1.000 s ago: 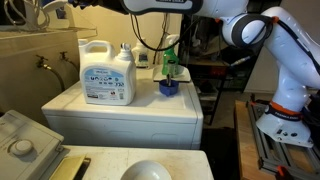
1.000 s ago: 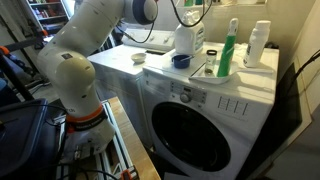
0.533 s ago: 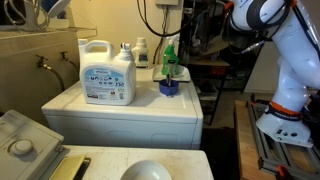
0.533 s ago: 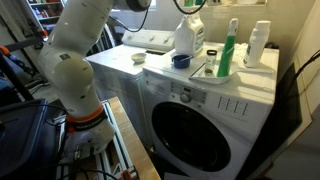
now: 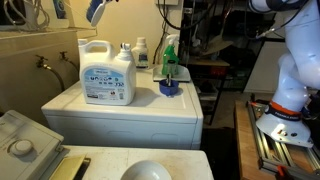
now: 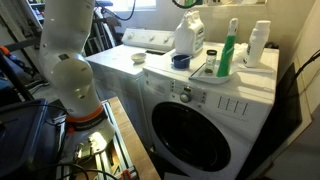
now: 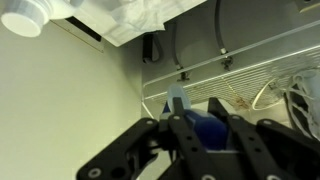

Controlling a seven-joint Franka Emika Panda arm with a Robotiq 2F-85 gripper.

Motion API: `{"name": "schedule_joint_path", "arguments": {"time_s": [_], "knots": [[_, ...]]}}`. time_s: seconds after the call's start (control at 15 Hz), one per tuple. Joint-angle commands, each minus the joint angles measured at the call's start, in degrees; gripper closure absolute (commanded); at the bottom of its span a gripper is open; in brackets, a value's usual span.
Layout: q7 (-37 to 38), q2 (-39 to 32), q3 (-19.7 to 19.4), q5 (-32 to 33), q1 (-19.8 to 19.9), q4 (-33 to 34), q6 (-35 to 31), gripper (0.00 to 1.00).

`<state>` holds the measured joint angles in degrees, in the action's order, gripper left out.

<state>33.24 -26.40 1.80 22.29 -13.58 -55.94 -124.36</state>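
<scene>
Hand: up at the top edge in an exterior view [image 5: 93,10], at about 11 o'clock from the detergent jug [image 5: 107,72] and well above the counter [image 5: 130,108].
Grip: in the wrist view the hand [image 7: 200,125] is drawn narrow, pinching a blue thing [image 7: 207,132]. I cannot tell what that thing is.
Blue thing: aloft in the hand, close to the wall [image 7: 70,110], with a wire shelf [image 7: 250,95] at 8 o'clock from it.
On the counter: the jug, a blue cup [image 5: 169,88] at 3 o'clock from it, and a green spray bottle [image 5: 170,55] at 12 o'clock from the cup.
Risk, slip: the pinch looks slight. If it loosens, the thing would likely drop on the jug or behind the counter.
Risk, strike: a careless swing this near the wall could catch the shelf. A hasty descent could topple the spray bottle.
</scene>
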Motion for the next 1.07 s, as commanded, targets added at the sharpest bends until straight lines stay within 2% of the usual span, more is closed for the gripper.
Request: {"name": "schedule_joint_path", "arguments": {"time_s": [0.0, 0.13, 0.27, 0.4, 0.47, 0.73, 0.8, 1.0], "knots": [[3.8, 10.1, -0.4, -0.7, 1.3, -13.7, 1.9, 0.89], [5.0, 14.0, -1.0, 0.3, 1.5, -18.7, 5.5, 0.89], [3.5, 17.7, -0.6, -1.5, 2.2, -23.7, 8.9, 0.89], [2.1, 21.0, 0.2, -6.0, 3.6, -29.0, 2.7, 0.90], [3.1, 14.9, -0.6, -2.8, 2.1, -20.3, 7.0, 0.70], [2.8, 18.9, -0.4, -4.9, 2.6, -26.0, 4.4, 0.70], [1.9, 18.1, 0.4, -3.2, 3.0, -24.3, 7.8, 0.90], [-4.2, 17.7, 0.6, -1.2, 3.1, -21.5, 19.8, 0.90]]}}
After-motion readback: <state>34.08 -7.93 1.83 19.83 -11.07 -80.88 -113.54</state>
